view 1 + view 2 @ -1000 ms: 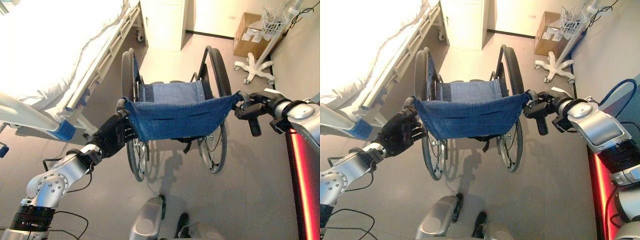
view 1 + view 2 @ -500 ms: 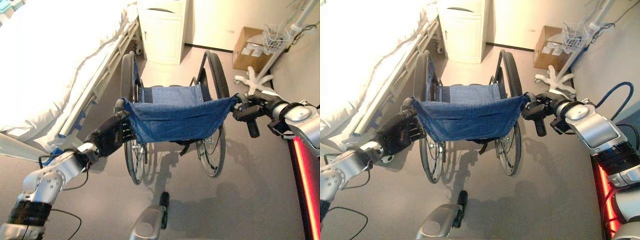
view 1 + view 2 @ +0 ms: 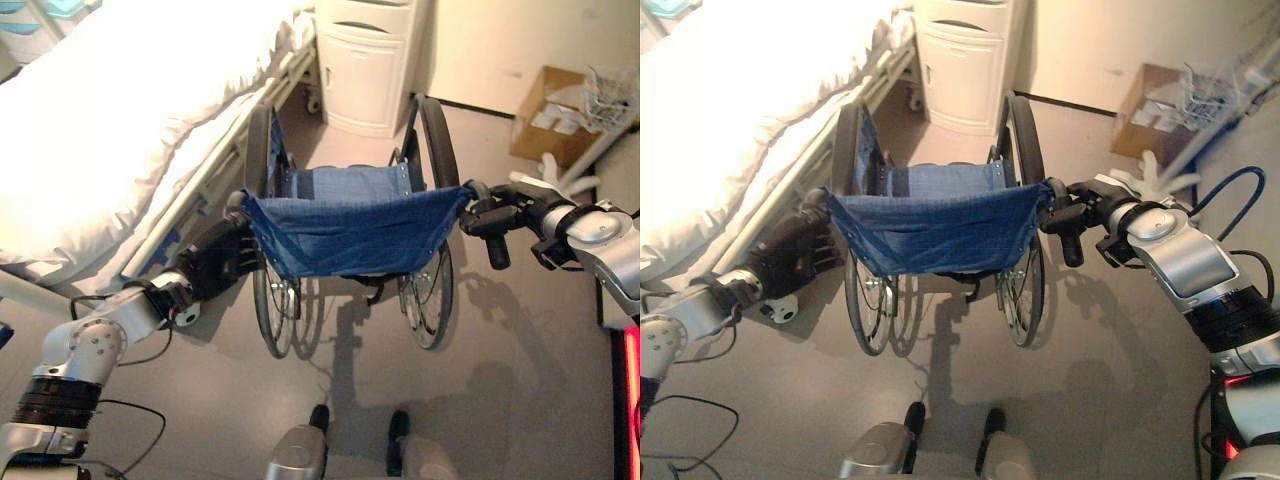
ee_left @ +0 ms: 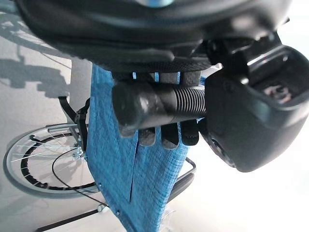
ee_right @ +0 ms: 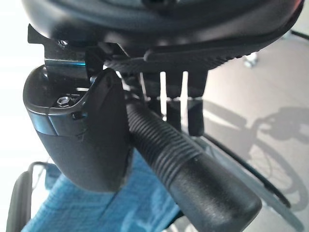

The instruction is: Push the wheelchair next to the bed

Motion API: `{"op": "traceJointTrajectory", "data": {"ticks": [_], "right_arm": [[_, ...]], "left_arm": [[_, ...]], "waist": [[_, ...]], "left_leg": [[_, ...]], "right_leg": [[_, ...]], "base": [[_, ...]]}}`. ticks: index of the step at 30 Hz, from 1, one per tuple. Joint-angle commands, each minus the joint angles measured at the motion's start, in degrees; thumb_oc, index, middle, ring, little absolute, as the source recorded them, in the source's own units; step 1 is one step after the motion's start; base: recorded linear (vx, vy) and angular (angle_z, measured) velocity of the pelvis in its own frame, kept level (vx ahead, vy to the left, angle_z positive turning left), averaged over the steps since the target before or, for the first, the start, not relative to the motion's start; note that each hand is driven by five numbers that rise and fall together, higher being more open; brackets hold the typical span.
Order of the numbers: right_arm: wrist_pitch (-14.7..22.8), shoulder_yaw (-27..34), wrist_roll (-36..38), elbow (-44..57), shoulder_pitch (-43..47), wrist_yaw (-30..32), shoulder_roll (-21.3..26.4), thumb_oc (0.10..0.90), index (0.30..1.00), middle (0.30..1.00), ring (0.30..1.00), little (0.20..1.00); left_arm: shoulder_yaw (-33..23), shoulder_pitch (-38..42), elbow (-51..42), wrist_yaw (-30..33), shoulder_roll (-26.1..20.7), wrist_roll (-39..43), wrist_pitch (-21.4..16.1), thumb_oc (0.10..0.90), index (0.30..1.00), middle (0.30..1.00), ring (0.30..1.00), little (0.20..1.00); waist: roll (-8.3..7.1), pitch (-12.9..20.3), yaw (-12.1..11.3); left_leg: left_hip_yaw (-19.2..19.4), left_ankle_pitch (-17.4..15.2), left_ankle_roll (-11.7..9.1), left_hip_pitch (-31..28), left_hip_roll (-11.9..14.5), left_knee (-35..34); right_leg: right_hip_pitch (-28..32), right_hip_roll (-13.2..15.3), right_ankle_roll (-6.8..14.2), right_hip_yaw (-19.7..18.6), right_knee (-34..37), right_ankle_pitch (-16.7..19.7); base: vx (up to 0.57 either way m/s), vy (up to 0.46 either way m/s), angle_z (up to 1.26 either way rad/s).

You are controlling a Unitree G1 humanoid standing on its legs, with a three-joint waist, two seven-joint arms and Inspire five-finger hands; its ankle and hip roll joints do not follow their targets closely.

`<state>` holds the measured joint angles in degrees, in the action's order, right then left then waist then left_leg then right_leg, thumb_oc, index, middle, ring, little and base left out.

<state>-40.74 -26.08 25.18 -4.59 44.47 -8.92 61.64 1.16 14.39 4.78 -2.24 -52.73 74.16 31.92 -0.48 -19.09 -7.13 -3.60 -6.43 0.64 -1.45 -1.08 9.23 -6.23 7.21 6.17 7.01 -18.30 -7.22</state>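
The left hand (image 3: 222,262) curls its fingers round the wheelchair's left push handle (image 4: 159,105), and the right hand (image 3: 1087,212) wraps the right push handle (image 5: 188,166) the same way, so both of the two ribbed black grips are held. One bed (image 3: 130,130) with white bedding takes up the left side of the room. One wheelchair (image 3: 345,235) stands just beside the bed's side rail, its blue cloth backrest stretched between the two hands and its two large wheels on the grey floor (image 3: 500,380). One white cabinet (image 3: 368,60) stands past the wheelchair at the bed's far end. One cardboard box (image 3: 548,125) sits by the wall on the right, near one white wire basket (image 3: 615,95).
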Motion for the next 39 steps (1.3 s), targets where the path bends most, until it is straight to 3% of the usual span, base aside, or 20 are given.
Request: {"op": "traceJointTrajectory", "data": {"ticks": [1, 4, 5, 7, 8, 9, 10, 11, 13, 15, 18, 20, 22, 23, 29, 35, 39], "right_arm": [[10.52, -1.48, 3.9, 9.27, 5.29, -6.24, -0.02, 0.4, 0.3, 0.3, 0.3, 0.3], [9.65, -1.38, 4.44, 9.39, 6.22, -6.57, -0.27, 0.4, 0.3, 0.3, 0.3, 0.3], [9.69, -1.48, 5.14, 9.01, 6.38, -6.55, 0.06, 0.4, 0.3, 0.3, 0.3, 0.3], [10.24, -1.49, 5.12, 8.04, 5.92, -7.51, 1.04, 0.4, 0.3, 0.3, 0.3, 0.3], [10.33, -1.54, 5.02, 7.98, 5.84, -7.62, 1.14, 0.4, 0.3, 0.3, 0.3, 0.3], [10.81, -1.93, 4.59, 7.84, 5.61, -7.59, 1.36, 0.4, 0.3, 0.3, 0.3, 0.3], [11.43, -2.37, 4.33, 7.52, 5.49, -7.29, 1.28, 0.4, 0.3, 0.3, 0.3, 0.3], [11.75, -2.59, 4.47, 7.57, 5.41, -7.02, 1.5, 0.4, 0.3, 0.3, 0.3, 0.3], [11.75, -2.18, 5.06, 8.51, 4.84, -6.98, 2.18, 0.4, 0.3, 0.3, 0.3, 0.3], [11.31, -1.75, 4.6, 9.63, 4.4, -7.46, 2.25, 0.4, 0.3, 0.3, 0.3, 0.3], [9.87, -2.51, 4.55, 11.78, 4.79, -6.74, 1.47, 0.4, 0.3, 0.3, 0.3, 0.3], [8.92, -3.99, 5.38, 12.0, 5.88, -5.22, 0.39, 0.4, 0.3, 0.3, 0.3, 0.3], [8.13, -4.45, 6.1, 12.51, 6.03, -5.21, 0.27, 0.4, 0.3, 0.3, 0.3, 0.3], [8.04, -4.29, 6.15, 12.86, 5.72, -5.46, 0.42, 0.4, 0.3, 0.3, 0.3, 0.3], [10.23, 1.83, 4.86, 15.3, -3.4, -7.7, 1.34, 0.4, 0.3, 0.3, 0.3, 0.3], [11.74, 2.9, 5.65, 14.0, -5.56, -5.49, 0.55, 0.4, 0.3, 0.3, 0.3, 0.3], [11.83, 3.43, 6.42, 13.55, -6.35, -4.99, 0.13, 0.4, 0.3, 0.3, 0.3, 0.3]], "left_arm": [[-5.22, 9.24, -0.78, 1.59, -4.38, 3.28, -12.0, 0.4, 0.3, 0.3, 0.3, 0.3], [-5.46, 8.47, -1.65, 1.46, -2.82, 1.52, -11.94, 0.4, 0.3, 0.3, 0.3, 0.3], [-5.32, 7.82, -2.09, 1.13, -1.91, 1.01, -11.76, 0.4, 0.3, 0.3, 0.3, 0.3], [-5.13, 6.08, -3.29, 0.88, -0.69, 0.47, -11.82, 0.4, 0.3, 0.3, 0.3, 0.3], [-5.05, 5.95, -3.35, 0.88, -0.52, 0.47, -11.89, 0.4, 0.3, 0.3, 0.3, 0.3], [-4.55, 5.86, -3.58, 0.99, 0.21, 0.16, -12.11, 0.4, 0.3, 0.3, 0.3, 0.3], [-4.4, 5.95, -3.73, 0.93, 0.64, -0.34, -12.05, 0.4, 0.3, 0.3, 0.3, 0.3], [-4.18, 5.79, -3.93, 0.73, 0.9, -0.52, -12.12, 0.4, 0.3, 0.3, 0.3, 0.3], [-3.98, 5.79, -4.1, 0.13, 1.54, -1.02, -11.74, 0.4, 0.3, 0.3, 0.3, 0.3], [-3.98, 6.26, -3.72, 0.09, 1.4, -0.76, -11.26, 0.4, 0.3, 0.3, 0.3, 0.3], [-4.28, 6.09, -3.03, -0.34, 0.27, -0.17, -10.78, 0.4, 0.3, 0.3, 0.3, 0.3], [-4.14, 5.43, -2.03, -2.1, 0.34, -0.72, -11.29, 0.4, 0.3, 0.3, 0.3, 0.3], [-4.69, 3.62, -2.31, -3.29, 1.34, -2.02, -12.08, 0.4, 0.3, 0.3, 0.3, 0.3], [-5.07, 2.95, -2.6, -3.54, 1.59, -2.31, -12.08, 0.4, 0.3, 0.3, 0.3, 0.3], [-6.9, 1.18, -4.03, -4.5, 0.11, -2.33, -10.29, 0.4, 0.3, 0.3, 0.3, 0.3], [-2.0, 8.39, -1.83, -6.95, -3.41, -2.38, -9.9, 0.4, 0.3, 0.3, 0.3, 0.3], [-0.48, 10.57, -1.61, -8.29, -4.61, -4.52, -9.8, 0.4, 0.3, 0.3, 0.3, 0.3]], "waist": [[-1.08, 9.53, 2.38], [-1.45, 10.07, 3.06], [-1.5, 10.8, 3.48], [-1.35, 12.25, 4.42], [-1.35, 12.35, 4.5], [-1.66, 12.35, 4.57], [-2.06, 12.1, 4.33], [-2.36, 11.85, 4.29], [-2.79, 11.14, 4.25], [-2.75, 10.46, 3.99], [-2.17, 9.94, 3.18], [-1.0, 10.22, 2.26], [-0.37, 10.11, 1.5], [-0.25, 10.06, 1.41], [0.46, 11.06, 2.61], [0.64, 11.51, 3.12], [0.51, 11.97, 3.1]], "left_leg": [[2.29, -4.72, -0.32, -2.61, -5.36, 3.23], [3.44, -4.55, -0.82, -3.72, -3.62, 5.82], [3.04, -2.79, -1.5, -3.82, -2.84, 7.55], [2.82, 5.46, -4.96, -3.76, -0.21, 15.64], [2.94, 6.83, -5.46, -3.33, 0.13, 17.48], [3.35, 10.52, -6.51, -0.87, 0.35, 24.93], [3.56, 12.25, -6.98, 1.94, -0.32, 30.81], [3.6, 13.09, -7.24, 4.58, -1.15, 37.71], [4.06, 12.64, -6.47, 10.57, -1.22, 41.5], [3.74, 10.67, -5.19, 13.55, -1.28, 38.06], [3.73, 10.62, -4.33, 12.19, 0.19, 21.7], [2.06, 14.92, -5.76, 11.08, 2.74, 4.52], [-0.53, 19.21, -6.96, 10.9, 4.4, -3.36], [-1.03, 19.61, -7.09, 11.1, 4.64, -3.55], [1.63, 12.36, -5.45, 8.19, 3.23, -4.8], [1.59, 9.11, -2.83, 6.11, -0.8, -3.71], [1.75, 8.07, -1.65, 4.97, -2.66, -3.66]], "right_leg": [[-2.53, 0.89, 4.59, 0.79, 14.24, 14.76], [-2.51, -0.19, 3.79, 1.54, 12.8, 13.6], [-2.05, -1.53, 2.8, 1.04, 12.65, 12.77], [-0.57, -3.79, 0.03, 1.68, 12.53, 10.42], [-0.19, -3.96, -0.42, 2.05, 12.64, 10.17], [1.27, -4.24, -1.91, 2.86, 12.92, 9.42], [2.77, -4.39, -2.82, 3.34, 13.2, 8.85], [3.72, -4.48, -3.73, 3.58, 13.01, 8.22], [5.78, -5.17, -4.77, 3.3, 12.76, 7.23], [7.07, -5.78, -4.69, 2.14, 12.79, 6.94], [9.5, -7.25, -4.03, 0.19, 13.23, 5.23], [11.84, -8.43, -3.61, -0.42, 14.17, 3.37], [14.13, -8.6, -3.51, -1.74, 14.6, 1.8], [14.51, -8.56, -3.48, -2.14, 14.41, 1.37], [15.55, -6.22, -1.4, -1.62, 8.7, -2.2], [12.87, -4.77, 0.32, -1.13, 0.24, 0.02], [12.56, -4.5, 0.75, -0.61, -1.32, 1.34]], "base": [[0.33, -0.125, 0.16], [0.4, -0.149, 0.21], [0.4, -0.138, 0.52], [0.42, -0.16, 0.57], [0.24, -0.139, 0.3], [0.23, -0.144, 0.2], [0.28, -0.158, 0.14], [0.25, -0.109, 0.04], [0.26, -0.068, -0.04], [0.24, 0.012, 0.1], [0.32, 0.119, 0.38], [0.43, 0.237, 0.07], [0.4, 0.232, -0.34], [0.29, 0.199, -0.63], [0.25, 0.22, -0.42], [0.16, 0.179, 0.0], [0.11, 0.144, 0.04]]}}
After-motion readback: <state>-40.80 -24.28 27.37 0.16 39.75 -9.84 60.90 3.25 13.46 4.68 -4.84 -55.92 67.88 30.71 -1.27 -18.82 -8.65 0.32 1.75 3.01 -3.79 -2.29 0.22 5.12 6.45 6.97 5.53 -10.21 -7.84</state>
